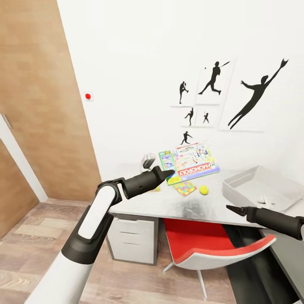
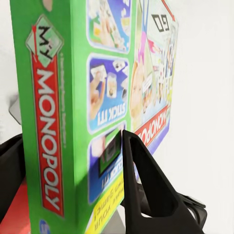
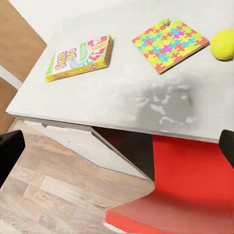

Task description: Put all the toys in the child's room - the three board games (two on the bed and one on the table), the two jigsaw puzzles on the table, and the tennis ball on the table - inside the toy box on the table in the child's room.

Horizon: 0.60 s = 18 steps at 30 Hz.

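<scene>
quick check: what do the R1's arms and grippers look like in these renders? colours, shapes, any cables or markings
Left arm: glossy white shell segments split by matte black joint housings, ending in a black cylindrical wrist. Left gripper: matte black, tapering to a point. Its fingers look like flat black wedges up close. Right arm: black cylindrical forearm. Right gripper: slim, pointed, black. No cables, logos or markings visible.

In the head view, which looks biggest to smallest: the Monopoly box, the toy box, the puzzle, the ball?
1. Toy box, though nearer the camera
2. Monopoly box, held up
3. Puzzle
4. Ball
</scene>
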Available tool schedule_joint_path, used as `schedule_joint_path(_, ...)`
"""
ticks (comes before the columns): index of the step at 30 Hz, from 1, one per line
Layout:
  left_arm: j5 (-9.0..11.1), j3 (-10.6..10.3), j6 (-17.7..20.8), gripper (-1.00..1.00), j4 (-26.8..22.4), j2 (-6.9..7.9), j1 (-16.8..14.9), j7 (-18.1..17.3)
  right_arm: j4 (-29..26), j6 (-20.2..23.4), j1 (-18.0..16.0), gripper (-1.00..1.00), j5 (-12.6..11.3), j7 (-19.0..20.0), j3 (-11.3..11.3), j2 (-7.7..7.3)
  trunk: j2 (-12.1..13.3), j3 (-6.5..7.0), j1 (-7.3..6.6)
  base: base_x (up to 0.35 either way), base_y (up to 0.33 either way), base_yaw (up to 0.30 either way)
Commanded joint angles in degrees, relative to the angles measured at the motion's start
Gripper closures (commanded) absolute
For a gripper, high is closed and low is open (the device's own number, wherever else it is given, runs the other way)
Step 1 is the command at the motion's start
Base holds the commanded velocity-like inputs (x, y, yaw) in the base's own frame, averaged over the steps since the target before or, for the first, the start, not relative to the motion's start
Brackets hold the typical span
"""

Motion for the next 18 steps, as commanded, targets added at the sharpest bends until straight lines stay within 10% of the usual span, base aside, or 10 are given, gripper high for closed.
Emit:
schedule_joint_path(1, 0.58, 0.02, 0.13, 1.0, -0.06, -0.02, -0.06, 0.69, -0.01, 0.39, -0.06, -1.0, -0.29, -0.01, -0.05, 0.0, -0.12, -0.12, 0.07, 0.317, 0.0, -0.013)
schedule_joint_path(18, 0.58, -0.08, 0.14, 1.0, -0.02, -0.08, -0.06, 0.77, -0.01, 0.39, -0.04, -1.0, -0.58, -0.01, -0.16, -0.3, -0.12, 0.46, 0.07, 0.252, 0.0, -0.118)
